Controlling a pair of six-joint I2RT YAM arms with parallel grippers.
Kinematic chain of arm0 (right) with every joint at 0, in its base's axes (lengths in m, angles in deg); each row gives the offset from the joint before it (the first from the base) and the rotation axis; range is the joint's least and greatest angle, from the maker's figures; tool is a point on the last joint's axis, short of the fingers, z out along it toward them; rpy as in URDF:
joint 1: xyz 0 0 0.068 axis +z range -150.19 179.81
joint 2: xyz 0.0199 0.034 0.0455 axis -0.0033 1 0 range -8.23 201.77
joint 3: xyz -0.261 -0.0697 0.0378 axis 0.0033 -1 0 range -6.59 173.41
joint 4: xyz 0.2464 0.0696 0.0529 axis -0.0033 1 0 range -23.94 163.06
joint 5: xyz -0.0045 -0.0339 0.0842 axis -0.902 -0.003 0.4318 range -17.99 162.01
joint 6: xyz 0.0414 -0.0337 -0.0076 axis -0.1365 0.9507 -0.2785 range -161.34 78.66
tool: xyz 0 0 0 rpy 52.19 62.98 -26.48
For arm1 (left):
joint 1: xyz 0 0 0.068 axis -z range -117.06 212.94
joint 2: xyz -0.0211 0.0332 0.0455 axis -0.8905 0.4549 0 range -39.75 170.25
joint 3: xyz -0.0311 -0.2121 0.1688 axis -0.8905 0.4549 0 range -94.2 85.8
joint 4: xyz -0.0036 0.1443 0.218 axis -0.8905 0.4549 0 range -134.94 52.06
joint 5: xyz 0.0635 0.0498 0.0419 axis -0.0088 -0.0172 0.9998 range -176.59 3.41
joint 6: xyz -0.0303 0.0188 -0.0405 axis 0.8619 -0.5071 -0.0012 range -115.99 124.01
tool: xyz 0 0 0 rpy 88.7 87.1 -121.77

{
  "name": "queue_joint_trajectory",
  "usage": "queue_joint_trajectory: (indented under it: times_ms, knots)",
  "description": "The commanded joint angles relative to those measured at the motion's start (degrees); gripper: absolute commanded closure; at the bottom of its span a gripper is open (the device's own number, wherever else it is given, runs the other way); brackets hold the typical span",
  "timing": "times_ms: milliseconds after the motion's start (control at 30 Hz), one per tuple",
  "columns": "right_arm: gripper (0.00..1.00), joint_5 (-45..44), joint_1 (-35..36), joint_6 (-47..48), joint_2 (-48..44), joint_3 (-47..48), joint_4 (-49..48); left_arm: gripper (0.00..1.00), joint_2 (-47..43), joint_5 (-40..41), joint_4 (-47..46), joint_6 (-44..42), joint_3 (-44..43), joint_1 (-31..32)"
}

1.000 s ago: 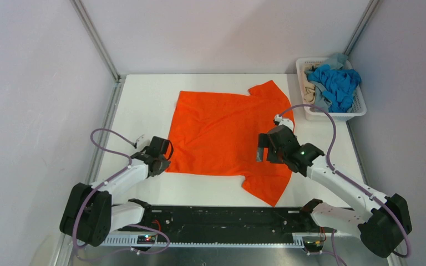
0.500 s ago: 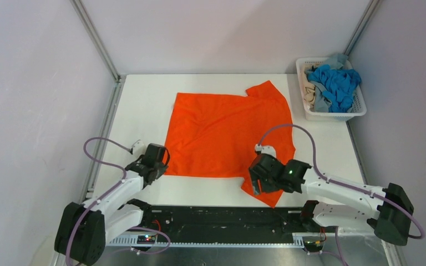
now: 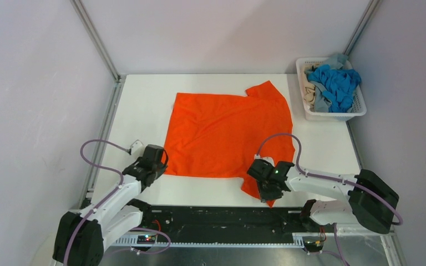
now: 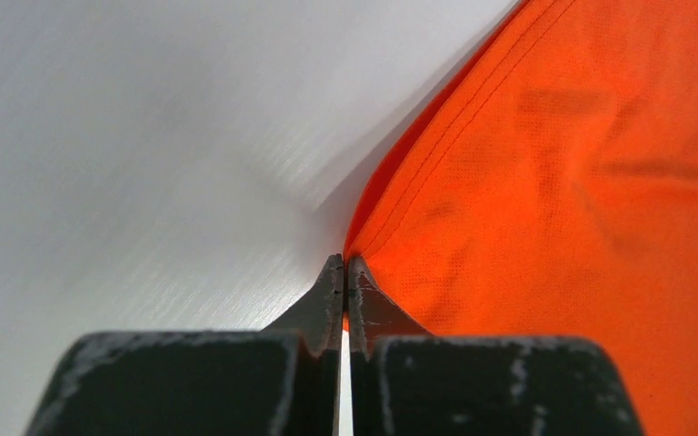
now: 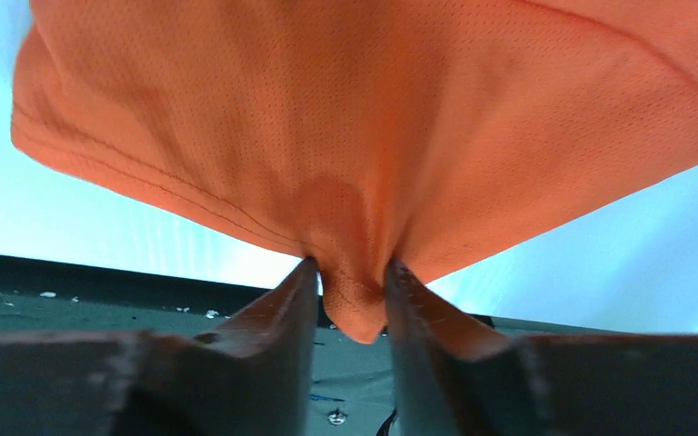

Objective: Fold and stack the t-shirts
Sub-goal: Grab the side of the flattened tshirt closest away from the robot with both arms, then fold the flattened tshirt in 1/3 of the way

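A bright orange t-shirt (image 3: 222, 133) lies spread flat on the white table (image 3: 144, 105). My left gripper (image 3: 156, 166) sits at the shirt's near left corner. In the left wrist view its jaws (image 4: 345, 263) are shut, with a sliver of the orange hem (image 4: 554, 182) pinched between the tips. My right gripper (image 3: 266, 191) is low at the near right sleeve tip. In the right wrist view it (image 5: 350, 272) is closing on a bunched fold of that sleeve (image 5: 373, 109), whose tip hangs between the fingers.
A white slotted basket (image 3: 355, 113) stands at the far right corner, holding a bright blue shirt (image 3: 335, 83), a grey-blue one (image 3: 338, 58) and a beige one (image 3: 309, 91). The black base rail (image 3: 222, 216) runs along the near edge. Walls enclose the table on three sides.
My right gripper moved from above the shirt's right side down to the near sleeve tip and is closing on it. The left gripper drew slightly nearer with the corner and closed fully.
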Motion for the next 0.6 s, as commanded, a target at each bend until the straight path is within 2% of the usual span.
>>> queue_joint_trajectory:
  times_ms: [0,67,167,400,567]
  knots:
    - [0.80,-0.89,0.04,-3.34,3.16,-2.16,-3.00,1.00,-2.36,-0.28,-0.43,0.77,0.93,-0.37]
    - [0.91,-1.20,0.47,-4.24,0.32,-2.13,-1.31,1.00,-4.78,-0.74,-0.21,1.82,2.29,-0.37]
    - [1.00,0.12,1.45,-4.90,-4.18,-2.12,2.92,1.00,-9.05,-1.21,2.28,4.03,4.11,-0.37]
    - [1.00,4.19,3.76,-5.26,-13.28,-1.96,9.88,1.00,-21.00,-3.08,9.04,6.37,5.87,-0.37]
    - [1.00,2.87,1.64,-4.46,-16.34,-0.03,11.05,1.00,-23.12,-4.56,9.19,4.71,3.95,-0.37]
